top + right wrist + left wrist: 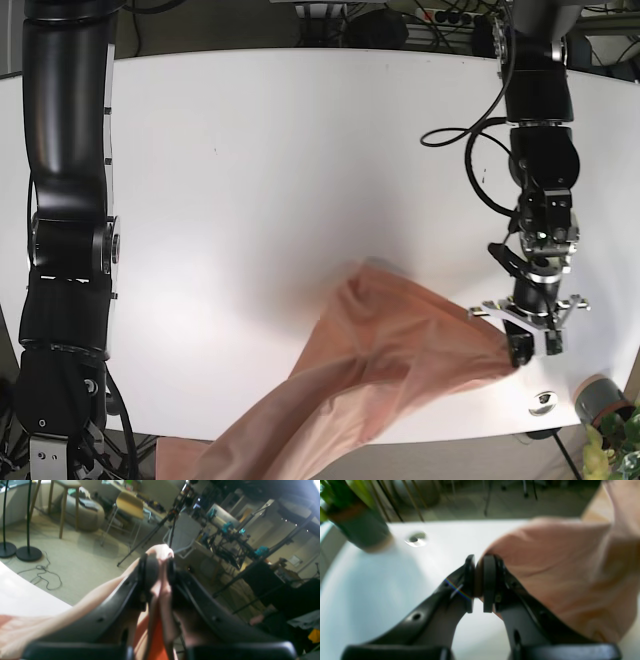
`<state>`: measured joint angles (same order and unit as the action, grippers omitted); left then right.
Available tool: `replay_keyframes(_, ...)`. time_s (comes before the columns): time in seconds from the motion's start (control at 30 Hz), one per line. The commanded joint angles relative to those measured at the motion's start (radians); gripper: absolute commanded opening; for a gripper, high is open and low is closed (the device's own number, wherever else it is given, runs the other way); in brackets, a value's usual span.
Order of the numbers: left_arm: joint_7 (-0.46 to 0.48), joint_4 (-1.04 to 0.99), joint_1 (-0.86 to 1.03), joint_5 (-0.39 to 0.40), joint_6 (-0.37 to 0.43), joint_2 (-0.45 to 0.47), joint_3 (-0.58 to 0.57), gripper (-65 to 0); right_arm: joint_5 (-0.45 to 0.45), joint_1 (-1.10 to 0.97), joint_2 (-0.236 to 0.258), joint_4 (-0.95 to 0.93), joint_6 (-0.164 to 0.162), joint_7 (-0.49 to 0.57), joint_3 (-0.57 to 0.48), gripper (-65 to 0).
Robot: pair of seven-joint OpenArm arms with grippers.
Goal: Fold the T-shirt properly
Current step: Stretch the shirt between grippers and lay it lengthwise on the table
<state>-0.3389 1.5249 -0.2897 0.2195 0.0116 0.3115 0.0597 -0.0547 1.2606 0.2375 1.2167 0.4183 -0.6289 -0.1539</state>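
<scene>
The T-shirt (390,350) is held off the white table (250,180), stretched as a bunched band between the two pincers. The left gripper (479,580) is closed on one edge of the cloth, the bulk of which hangs to one side of it, over the table's near corner. The right gripper (157,572) is likewise clamped on a gathered fold, which is pinched between the pads and trails down behind them; this pincer is out of frame in the base view, so its height can only be judged as well above the table.

No fold is seen to be made. The shirt is judged still to need spreading flat before any folding.

A potted plant (352,517) stands beyond the left gripper; green leaves are held in its dark pot.
</scene>
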Motion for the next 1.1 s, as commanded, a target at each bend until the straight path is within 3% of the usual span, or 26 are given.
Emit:
replay_keyframes(0.0,0.030,0.016,-0.053,-0.002,0.006,0.041,0.039,-61.4,0.000,0.045,0.013,0.012,-0.014,0.027,0.021,-65.0)
replay_keyframes(0.17,0.030,0.010,-0.095,-0.004,-0.042,0.099,0.102,-61.2,0.000,0.023,0.023,0.012,-0.012,0.025,0.064,-65.0)
replay_keyframes(0.37,0.030,-0.024,-0.079,-0.007,-0.124,0.105,0.183,-61.2,-0.010,-0.097,0.041,0.038,-0.008,0.024,0.124,-65.0)
replay_keyframes(0.7,0.030,-0.030,0.070,-0.005,-0.134,0.104,0.217,-60.8,-0.010,-0.424,0.030,0.245,-0.009,-0.010,0.236,-65.0)
replay_keyframes(0.8,0.030,-0.030,0.111,-0.004,-0.135,0.099,0.213,-60.8,-0.012,-0.520,0.004,0.302,-0.008,-0.012,0.277,-65.0)
replay_keyframes(0.9,0.030,-0.024,0.145,-0.004,-0.135,0.047,0.202,-60.4,-0.010,-0.592,-0.011,0.349,-0.005,-0.012,0.304,-65.0)
replay_keyframes(1.0,0.030,-0.024,0.165,-0.005,-0.135,0.002,0.182,-54.2,-0.010,-0.649,-0.017,0.392,-0.005,-0.012,0.307,-65.0)
replay_keyframes(1.07,0.030,-0.027,0.169,-0.005,-0.135,-0.024,0.154,-41.0,-0.010,-0.677,-0.019,0.420,-0.005,-0.012,0.307,-65.0)
